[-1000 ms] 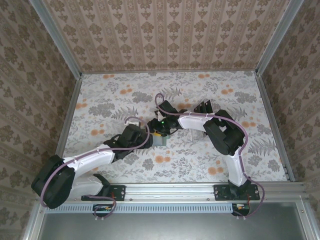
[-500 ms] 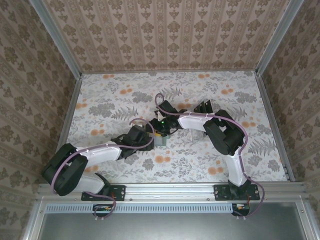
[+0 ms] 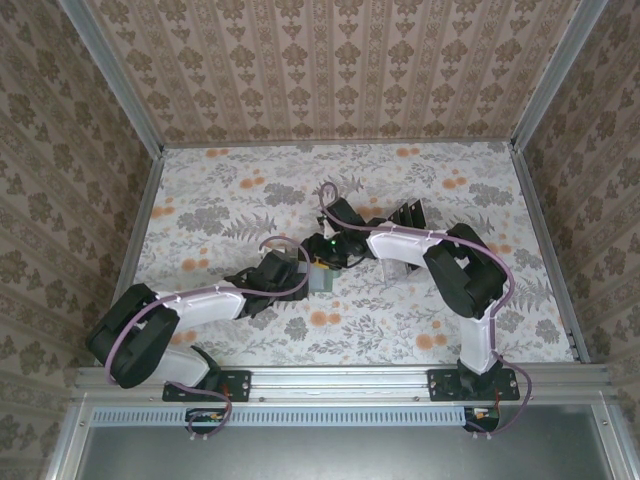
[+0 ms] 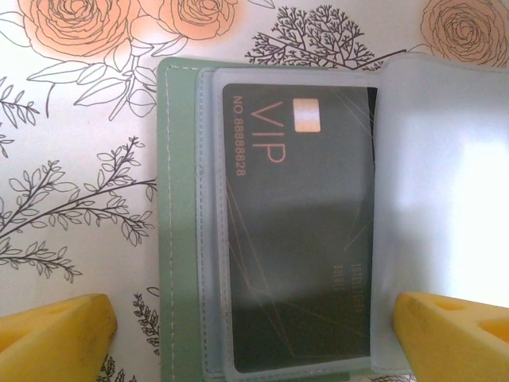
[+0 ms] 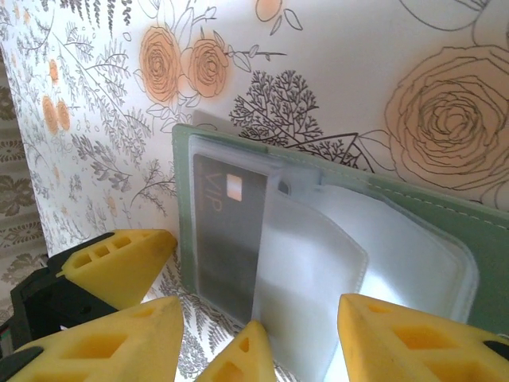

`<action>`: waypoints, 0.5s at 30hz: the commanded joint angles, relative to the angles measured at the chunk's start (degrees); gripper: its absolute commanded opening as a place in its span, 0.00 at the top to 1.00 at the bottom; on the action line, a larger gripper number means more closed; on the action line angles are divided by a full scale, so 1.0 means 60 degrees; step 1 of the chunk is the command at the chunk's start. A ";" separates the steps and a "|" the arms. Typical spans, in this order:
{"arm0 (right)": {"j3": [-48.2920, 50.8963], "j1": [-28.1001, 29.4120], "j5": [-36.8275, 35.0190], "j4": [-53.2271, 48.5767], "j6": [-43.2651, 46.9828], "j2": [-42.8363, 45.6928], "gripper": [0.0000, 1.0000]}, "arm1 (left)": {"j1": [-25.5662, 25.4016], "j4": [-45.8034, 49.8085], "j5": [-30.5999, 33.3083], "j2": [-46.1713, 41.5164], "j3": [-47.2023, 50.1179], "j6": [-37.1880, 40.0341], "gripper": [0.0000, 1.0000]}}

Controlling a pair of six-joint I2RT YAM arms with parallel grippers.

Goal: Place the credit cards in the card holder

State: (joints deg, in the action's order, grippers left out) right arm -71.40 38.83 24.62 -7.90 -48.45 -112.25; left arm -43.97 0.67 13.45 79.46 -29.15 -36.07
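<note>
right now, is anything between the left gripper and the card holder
Nothing visible stands in the way. The left gripper is open, with one finger on either side of one half of the open card holder. A black card already lies in its clear sleeve.

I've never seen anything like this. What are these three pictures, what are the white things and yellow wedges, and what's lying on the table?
The white things are two robot arms, a left arm and a right arm, bolted at the table's near edge. The wide picture comes from a camera above and behind them. The close-ups come from a camera on each wrist. The yellow wedges are the arms' fingers. The left gripper stands wide open over a green card holder, which lies open on the flowered table. A black card marked VIP sits in a clear sleeve. The right gripper hangs over it, fingers apart, gripping nothing I can see. A rack stands beside the right arm.
</note>
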 commanded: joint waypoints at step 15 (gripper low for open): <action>0.0239 0.0056 -0.0108 0.0179 -0.0242 -0.0348 0.44 | 0.0034 0.0182 0.0204 0.0349 -0.0015 -0.0193 0.00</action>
State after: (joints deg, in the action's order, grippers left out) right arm -69.14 38.89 24.23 -7.33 -49.65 -112.53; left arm -43.97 0.38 13.78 79.79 -29.19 -36.27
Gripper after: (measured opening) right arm 0.557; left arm 0.997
